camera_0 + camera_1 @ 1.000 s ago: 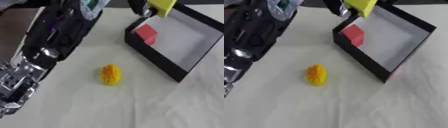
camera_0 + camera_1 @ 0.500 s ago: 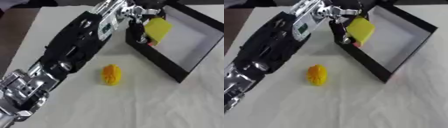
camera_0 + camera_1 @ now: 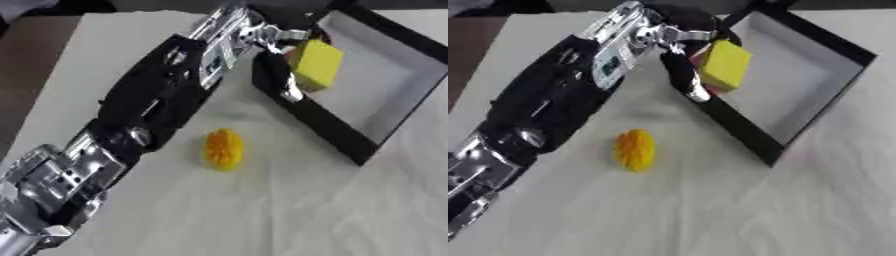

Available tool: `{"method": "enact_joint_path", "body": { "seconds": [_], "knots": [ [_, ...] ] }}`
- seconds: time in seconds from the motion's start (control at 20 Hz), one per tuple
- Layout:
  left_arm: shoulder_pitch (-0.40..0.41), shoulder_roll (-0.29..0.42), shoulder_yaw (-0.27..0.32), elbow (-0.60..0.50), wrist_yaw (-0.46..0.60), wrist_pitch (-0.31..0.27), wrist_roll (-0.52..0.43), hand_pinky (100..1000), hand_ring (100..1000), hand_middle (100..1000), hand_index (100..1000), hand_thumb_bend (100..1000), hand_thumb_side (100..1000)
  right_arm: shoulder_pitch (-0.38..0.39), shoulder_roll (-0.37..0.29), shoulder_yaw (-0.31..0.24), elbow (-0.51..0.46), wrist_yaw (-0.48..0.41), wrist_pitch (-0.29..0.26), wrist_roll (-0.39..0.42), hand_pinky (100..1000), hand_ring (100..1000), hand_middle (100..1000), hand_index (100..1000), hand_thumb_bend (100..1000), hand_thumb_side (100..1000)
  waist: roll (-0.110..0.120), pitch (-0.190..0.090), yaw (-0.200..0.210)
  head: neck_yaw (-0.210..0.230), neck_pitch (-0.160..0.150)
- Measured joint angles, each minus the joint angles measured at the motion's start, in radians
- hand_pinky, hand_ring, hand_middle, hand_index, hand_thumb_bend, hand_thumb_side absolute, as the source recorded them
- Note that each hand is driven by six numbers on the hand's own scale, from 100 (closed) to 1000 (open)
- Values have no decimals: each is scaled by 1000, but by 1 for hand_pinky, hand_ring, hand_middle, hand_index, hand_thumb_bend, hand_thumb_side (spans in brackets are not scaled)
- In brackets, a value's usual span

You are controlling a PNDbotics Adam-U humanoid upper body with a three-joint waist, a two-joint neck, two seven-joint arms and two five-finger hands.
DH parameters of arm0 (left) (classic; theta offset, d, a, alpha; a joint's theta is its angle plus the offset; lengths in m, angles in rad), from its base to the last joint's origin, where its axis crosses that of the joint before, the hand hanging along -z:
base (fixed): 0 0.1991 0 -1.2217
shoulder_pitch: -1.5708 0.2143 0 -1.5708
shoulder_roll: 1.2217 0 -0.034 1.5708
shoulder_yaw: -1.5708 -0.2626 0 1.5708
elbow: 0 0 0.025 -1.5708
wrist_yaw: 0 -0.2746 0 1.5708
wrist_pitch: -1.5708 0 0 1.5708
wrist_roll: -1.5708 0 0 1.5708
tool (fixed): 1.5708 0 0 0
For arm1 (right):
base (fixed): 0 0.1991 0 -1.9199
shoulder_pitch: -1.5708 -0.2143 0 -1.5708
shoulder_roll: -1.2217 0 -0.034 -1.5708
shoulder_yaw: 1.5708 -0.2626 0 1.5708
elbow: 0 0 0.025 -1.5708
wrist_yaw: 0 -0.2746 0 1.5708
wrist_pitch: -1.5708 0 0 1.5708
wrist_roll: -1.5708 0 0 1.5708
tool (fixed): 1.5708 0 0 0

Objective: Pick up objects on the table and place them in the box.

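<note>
Lying near on the white worktop (image 3: 289, 215), an orange lump (image 3: 223, 148) sits apart from the box (image 3: 395, 46). Farther off, the left hand (image 3: 278, 50) reaches over the box's near wall, fingers curled round a yellow block (image 3: 317, 64) held above the box's white floor. Red shows behind the block.

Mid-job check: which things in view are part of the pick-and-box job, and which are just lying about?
Part of the job:
- yellow block, held by the left hand over the box's near edge
- red block, mostly hidden behind the yellow block
- orange ridged object, on the table, not yet picked
- black box

Just lying about:
- nothing else besides the white tablecloth
</note>
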Motion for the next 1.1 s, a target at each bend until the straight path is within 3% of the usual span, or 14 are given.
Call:
{"method": "enact_joint_path", "body": {
  "seconds": [0.2,0.3,0.4,0.6,0.8,1.1],
  "knots": [
    [10,27,46,-79,17,20,41,860,858,852,967,798,465,1,0,0,0,0,0,-3,971,880,840,892,100,568,0,0,6,-16,11],
    [14,38,70,-123,40,32,62,858,850,844,951,695,414,4,0,0,0,0,-1,-5,971,880,840,892,100,568,0,0,6,-23,19],
    [14,51,98,-169,67,46,85,852,833,832,933,535,347,10,0,-1,0,0,-2,-7,971,880,840,892,100,567,0,-1,10,-28,26],
    [11,106,145,-271,128,69,141,837,821,819,911,504,325,23,0,-2,0,0,-5,-10,971,880,840,891,100,565,0,-11,23,-45,40],
    [18,196,129,-376,191,78,171,818,806,805,900,468,320,42,-1,-7,0,2,-9,-14,971,881,840,891,100,544,0,-31,42,-69,54],
    [124,347,46,-533,286,111,188,819,800,811,901,455,423,63,-1,-7,0,18,-10,-15,971,881,840,891,100,559,0,-40,63,-93,63]
  ]
}}
